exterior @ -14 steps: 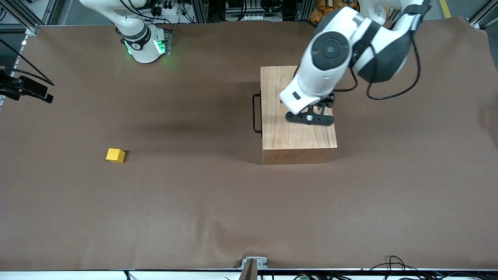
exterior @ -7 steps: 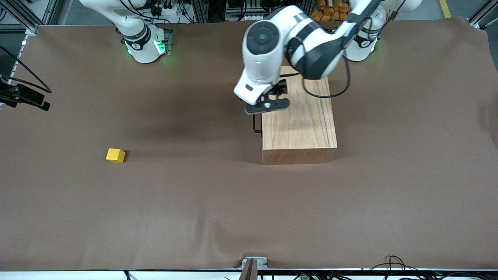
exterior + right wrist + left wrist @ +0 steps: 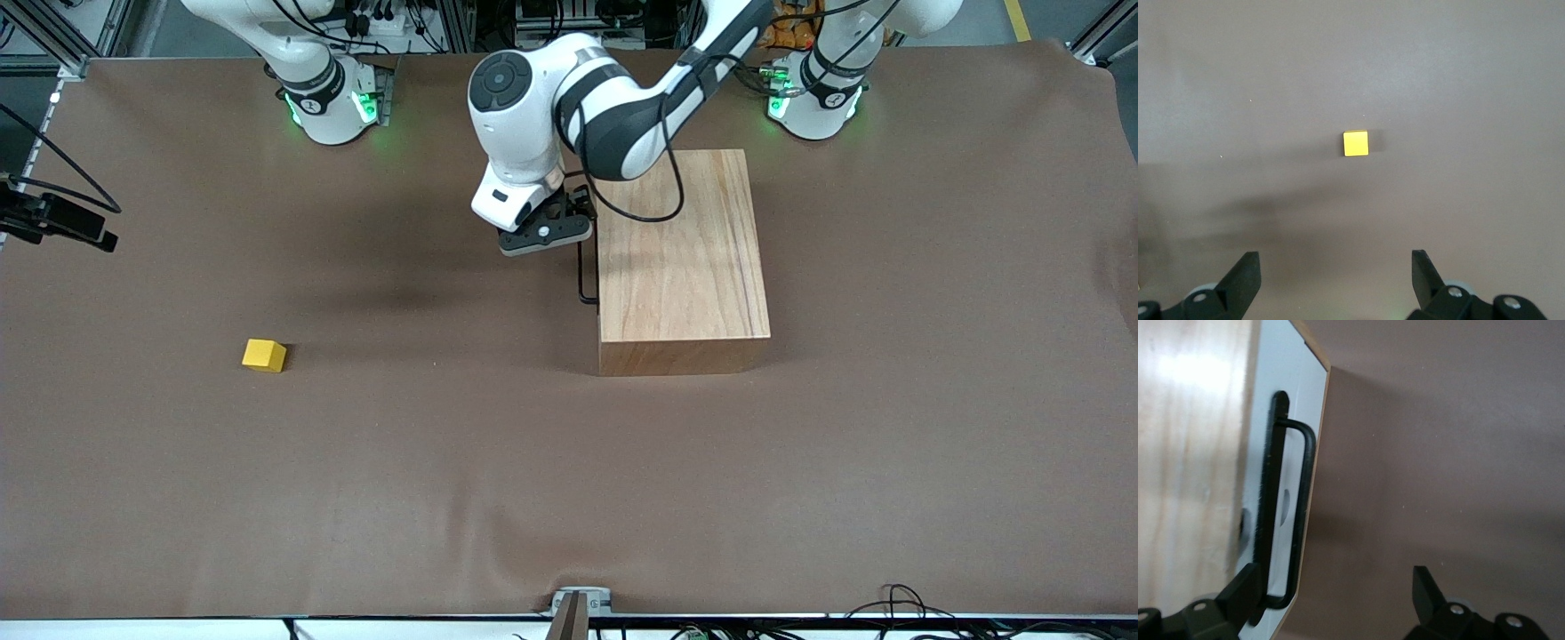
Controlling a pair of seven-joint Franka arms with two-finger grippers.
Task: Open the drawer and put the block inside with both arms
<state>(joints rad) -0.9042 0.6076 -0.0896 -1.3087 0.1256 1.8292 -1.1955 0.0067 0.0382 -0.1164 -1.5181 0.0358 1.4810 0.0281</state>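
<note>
Drawer handle (image 3: 1288,513): thin black U-shaped wire, fixed to the white front panel (image 3: 1281,393) of the drawer, which sits shut in the wooden box (image 3: 680,258).

Left gripper (image 3: 1335,593): fingers spread wide, nothing held. You have one finger (image 3: 1241,590) right at the handle's end in the left wrist view and the other finger (image 3: 1425,587) over bare table (image 3: 444,462). In the front view the left gripper (image 3: 544,233) hangs just in front of the drawer, over the end of the handle farther from the front camera.

Relation to mind: the handle's long axis runs along the drawer front, from farther to nearer the front camera. The bar lies off toward one finger, not centred in the gap. By my judgement you need to shift along and toward the bar before closing, then pull straight out toward the right arm's end of the table.

Block (image 3: 264,355): small yellow cube, on the table well apart from the box, toward the right arm's end.

Right gripper (image 3: 1335,273): fingers wide apart, empty, high over the block (image 3: 1355,143); this arm waits and is the nearer one to the block.
</note>
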